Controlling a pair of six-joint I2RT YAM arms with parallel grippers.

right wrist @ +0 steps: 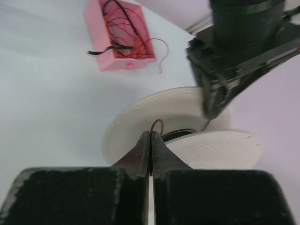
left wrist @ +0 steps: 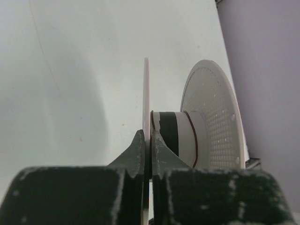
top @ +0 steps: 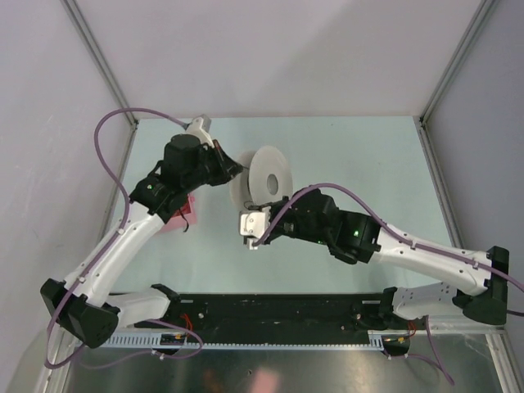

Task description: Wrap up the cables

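Note:
The pale grey spool [top: 267, 175] is held on edge above the table's middle. My left gripper [top: 237, 169] is shut on its thin flange [left wrist: 146, 93]; the jaws pinch the disc's edge in the left wrist view [left wrist: 148, 137]. A thin dark red cable [left wrist: 193, 136] runs round the hub. My right gripper [right wrist: 151, 134] is shut on a dark red cable strand [right wrist: 156, 123] that loops from its tips to the spool [right wrist: 178, 110]. In the top view this gripper [top: 255, 206] sits just in front of the spool.
A pink box [right wrist: 119, 35] holding several loose dark and red cables lies on the table to the left of the spool; it shows under the left arm in the top view [top: 182, 214]. The left gripper's body [right wrist: 243, 51] is beside the spool. Frame posts and walls bound the table.

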